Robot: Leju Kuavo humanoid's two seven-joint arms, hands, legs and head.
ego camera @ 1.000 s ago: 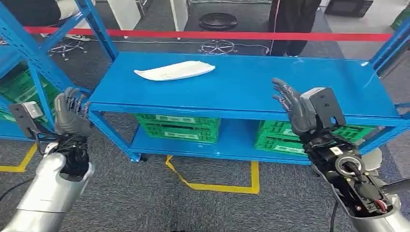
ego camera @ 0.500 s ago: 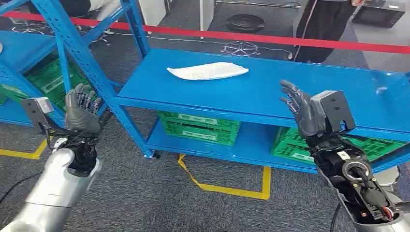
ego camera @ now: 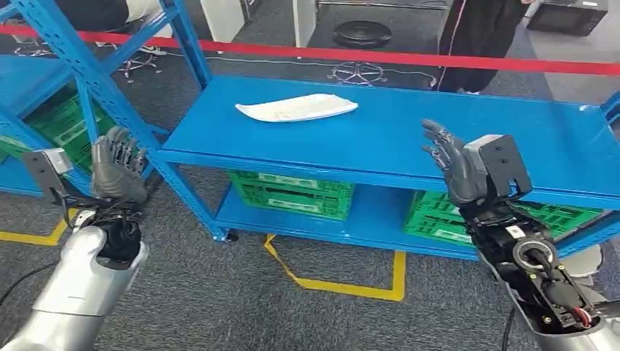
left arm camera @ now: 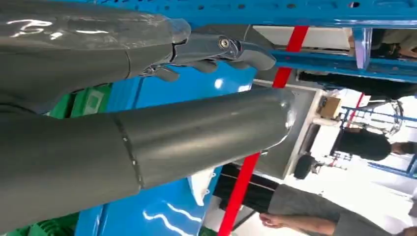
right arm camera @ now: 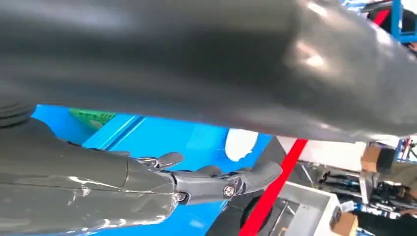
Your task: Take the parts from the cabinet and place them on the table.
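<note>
A flat white part (ego camera: 296, 109) lies on the blue shelf top (ego camera: 409, 135) toward its left back; it also shows as a white patch (right arm camera: 241, 144) past my right fingers. My left hand (ego camera: 117, 167) is raised in front of the rack's blue upright, fingers spread, holding nothing. My right hand (ego camera: 452, 164) hovers at the shelf's front edge, well right of the part, fingers apart and holding nothing. Up close, my left hand (left arm camera: 147, 88) and my right hand (right arm camera: 162, 177) each show bare fingers with nothing between them.
Green crates (ego camera: 292, 191) sit on the lower shelf. A second blue rack (ego camera: 44, 80) stands at the left. Red barrier tape (ego camera: 409, 58) runs behind, with a person (ego camera: 479, 36) standing beyond it. Yellow floor lines (ego camera: 329, 281) mark the grey carpet.
The whole view has swung left, then slightly back right, so the camera moved. Both hands stay raised and holding nothing; the white part keeps its place on the shelf.
</note>
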